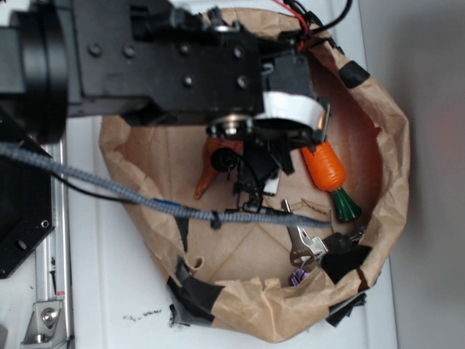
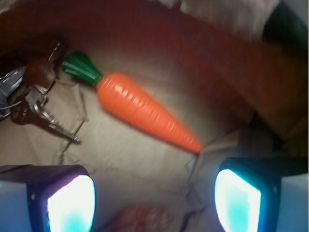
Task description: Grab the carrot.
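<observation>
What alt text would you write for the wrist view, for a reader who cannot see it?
An orange toy carrot with a green stem lies diagonally on brown paper, untouched. The open gripper hovers in front of it, both fingers apart. A bunch of keys lies at the left.

Setting: robot lab bench, a staged test rig rather than a home. Evidence: black robot arm housing with bolt holes [image 1: 167, 58] mounted over a plain white tabletop [image 1: 102, 291]; bare aluminium frame rail with bracket [image 1: 51, 291] along the bench edge; grey braided cable [image 1: 145, 196] and thin black wiring strung loose across the scene. Work area is an improvised crumpled brown-paper basin [image 1: 254, 313] patched with strips of black tape [image 1: 196, 294].
</observation>
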Tool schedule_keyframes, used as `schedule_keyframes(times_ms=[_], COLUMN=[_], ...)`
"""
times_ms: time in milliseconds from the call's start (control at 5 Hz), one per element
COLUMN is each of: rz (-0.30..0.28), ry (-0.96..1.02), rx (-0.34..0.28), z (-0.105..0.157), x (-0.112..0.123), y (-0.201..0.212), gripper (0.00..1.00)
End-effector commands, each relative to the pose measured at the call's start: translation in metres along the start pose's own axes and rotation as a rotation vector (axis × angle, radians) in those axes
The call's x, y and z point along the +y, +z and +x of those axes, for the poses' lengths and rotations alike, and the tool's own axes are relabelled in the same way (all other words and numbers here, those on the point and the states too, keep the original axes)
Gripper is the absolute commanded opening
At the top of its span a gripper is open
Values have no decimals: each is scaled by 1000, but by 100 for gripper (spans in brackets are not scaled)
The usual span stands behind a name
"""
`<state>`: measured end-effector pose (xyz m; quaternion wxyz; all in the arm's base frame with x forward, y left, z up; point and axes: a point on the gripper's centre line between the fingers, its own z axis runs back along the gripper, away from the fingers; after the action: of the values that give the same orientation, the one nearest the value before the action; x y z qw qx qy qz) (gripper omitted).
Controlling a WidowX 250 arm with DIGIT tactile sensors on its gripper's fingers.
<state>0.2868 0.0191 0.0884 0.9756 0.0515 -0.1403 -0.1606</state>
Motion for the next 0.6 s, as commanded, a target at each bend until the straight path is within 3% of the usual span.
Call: schedule_keyframes(times_ms=[0, 200, 400], rz=[-6, -21, -59], ry=[-158, -196, -162], rx=[-9, 16, -17], z=[24, 38, 49], x=[-15, -14, -11], y=[-20, -37, -47], gripper=[100, 100, 100])
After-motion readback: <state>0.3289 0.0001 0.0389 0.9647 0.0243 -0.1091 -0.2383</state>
